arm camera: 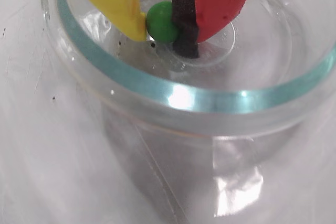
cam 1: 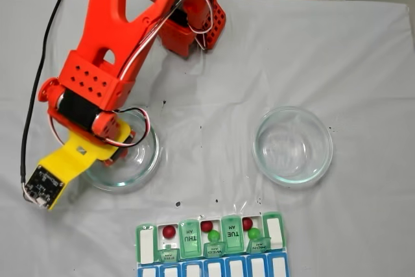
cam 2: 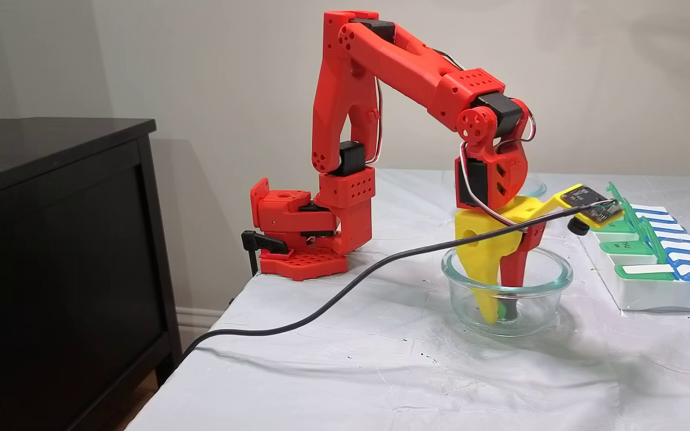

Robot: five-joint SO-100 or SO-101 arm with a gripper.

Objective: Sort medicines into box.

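Observation:
My gripper [arm camera: 164,31] reaches down into a clear glass bowl [arm camera: 157,85] and is shut on a bright green ball [arm camera: 160,22], squeezed between the yellow finger [arm camera: 118,3] and the black foam pad of the red finger [arm camera: 223,3]. The ball sits at the bowl's floor. A fixed view from the side shows the gripper [cam 2: 502,312] inside the same bowl [cam 2: 539,299]. The box [cam 1: 190,243], a pill organizer with green lids, lies at the near edge in a fixed view from above. Its open compartments hold three dark red balls [cam 1: 169,231] and two green ones [cam 1: 214,235]. From the side, the box [cam 2: 650,293] is to the bowl's right.
A second clear glass bowl [cam 1: 293,145] stands empty to the right of the first bowl [cam 1: 146,160] in the view from above. A black cable [cam 2: 321,299] trails from the wrist camera across the white cloth. The arm's base [cam 2: 303,239] is at the table's far edge, beside a dark cabinet [cam 2: 51,239].

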